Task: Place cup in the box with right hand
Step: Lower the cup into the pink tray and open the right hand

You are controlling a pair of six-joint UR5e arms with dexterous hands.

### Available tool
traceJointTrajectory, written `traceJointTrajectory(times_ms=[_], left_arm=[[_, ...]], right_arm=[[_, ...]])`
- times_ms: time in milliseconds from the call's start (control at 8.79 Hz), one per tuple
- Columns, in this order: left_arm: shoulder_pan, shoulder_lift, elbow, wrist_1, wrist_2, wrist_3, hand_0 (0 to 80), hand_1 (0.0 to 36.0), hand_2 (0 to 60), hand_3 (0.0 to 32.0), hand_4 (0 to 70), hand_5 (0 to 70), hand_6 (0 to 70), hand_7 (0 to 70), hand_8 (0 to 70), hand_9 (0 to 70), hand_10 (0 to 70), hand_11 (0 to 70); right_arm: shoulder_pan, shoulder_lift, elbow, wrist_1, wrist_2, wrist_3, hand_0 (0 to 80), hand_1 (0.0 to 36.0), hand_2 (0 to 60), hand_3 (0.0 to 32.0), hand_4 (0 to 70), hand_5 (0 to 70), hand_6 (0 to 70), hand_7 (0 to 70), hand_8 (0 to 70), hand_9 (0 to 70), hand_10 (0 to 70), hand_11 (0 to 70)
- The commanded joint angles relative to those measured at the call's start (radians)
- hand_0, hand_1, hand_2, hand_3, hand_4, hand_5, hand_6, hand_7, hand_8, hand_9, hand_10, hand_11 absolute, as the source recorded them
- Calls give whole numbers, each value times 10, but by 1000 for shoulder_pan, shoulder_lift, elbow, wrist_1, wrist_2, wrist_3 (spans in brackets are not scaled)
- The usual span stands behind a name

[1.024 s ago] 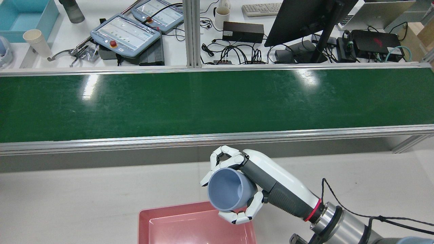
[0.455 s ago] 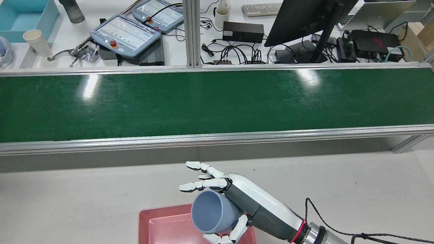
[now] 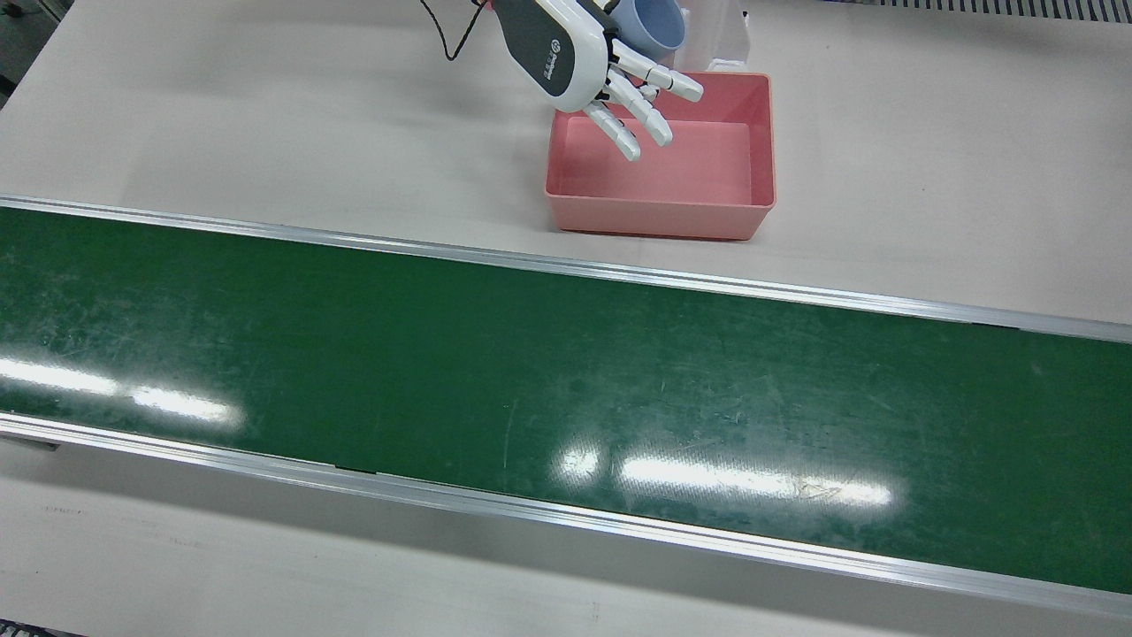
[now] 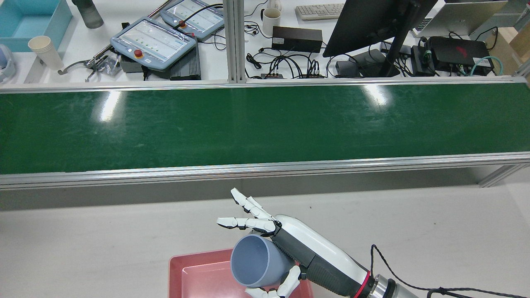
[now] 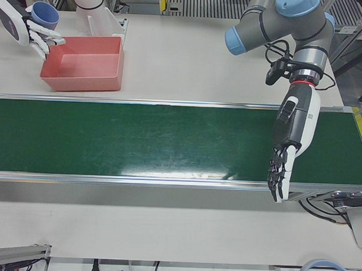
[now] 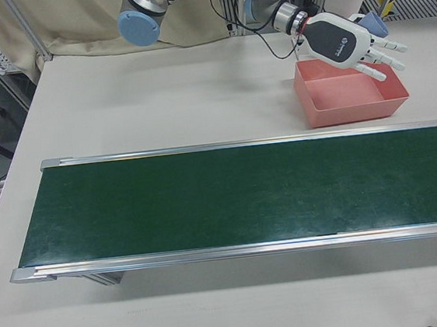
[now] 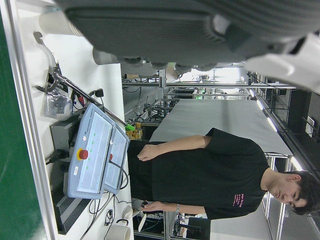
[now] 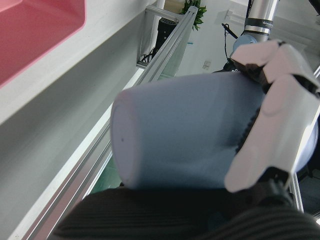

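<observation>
A blue-grey cup point(image 4: 252, 260) lies on its side in the palm of my right hand point(image 4: 298, 244), mouth facing the robot's left, above the right edge of the pink box point(image 4: 198, 269). The fingers point(image 4: 248, 211) are spread straight and clear of the cup; only the thumb point(image 4: 287, 283) curls under it. In the right hand view the thumb point(image 8: 270, 130) lies across the cup point(image 8: 185, 130). In the front view the right hand point(image 3: 575, 53) hangs over the box's point(image 3: 659, 217) corner nearest the robot. My left hand point(image 5: 281, 169) hangs open over the belt's operator-side edge and holds nothing.
The green conveyor belt point(image 4: 265, 124) runs across the table between the box and the operators' desk. On that desk lie teach pendants point(image 4: 153, 41), a monitor point(image 4: 372, 25) and cables. A person point(image 7: 210, 175) stands beyond the desk.
The right hand carried the cup down toward the robot over the pink box and spread its fingers off it. Since half a second ago the fingers have splayed a little wider.
</observation>
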Motion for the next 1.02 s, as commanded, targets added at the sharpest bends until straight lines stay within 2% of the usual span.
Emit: traceJointTrajectory(times_ms=[0, 114, 228, 341, 569, 911], left_arm=[[0, 0, -1, 1, 0, 0, 0, 0, 0, 0, 0, 0, 0, 0, 0, 0, 0, 0], [0, 0, -1, 1, 0, 0, 0, 0, 0, 0, 0, 0, 0, 0, 0, 0, 0, 0], [0, 0, -1, 0, 0, 0, 0, 0, 0, 0, 0, 0, 0, 0, 0, 0, 0, 0], [0, 0, -1, 0, 0, 0, 0, 0, 0, 0, 0, 0, 0, 0, 0, 0, 0, 0], [0, 0, -1, 0, 0, 0, 0, 0, 0, 0, 0, 0, 0, 0, 0, 0, 0, 0], [0, 0, -1, 0, 0, 0, 0, 0, 0, 0, 0, 0, 0, 0, 0, 0, 0, 0]], right_arm=[[0, 0, 1, 0, 0, 0, 487, 296, 493, 0, 0, 66, 26, 37, 0, 0, 0, 0], [0, -1, -1, 2, 0, 0, 490, 284, 433, 0, 0, 65, 28, 46, 0, 1, 0, 0], [0, -2, -2, 3, 0, 2, 482, 209, 182, 0, 0, 53, 27, 60, 0, 3, 0, 0], [0, -2, -4, 3, 0, 2, 466, 137, 4, 0, 0, 38, 26, 75, 0, 5, 0, 0], [0, -3, -4, 3, 0, 5, 409, 89, 0, 0, 0, 22, 22, 75, 0, 3, 0, 0], [0, -3, -4, 3, 0, 5, 390, 89, 43, 0, 0, 21, 24, 85, 0, 9, 0, 0]])
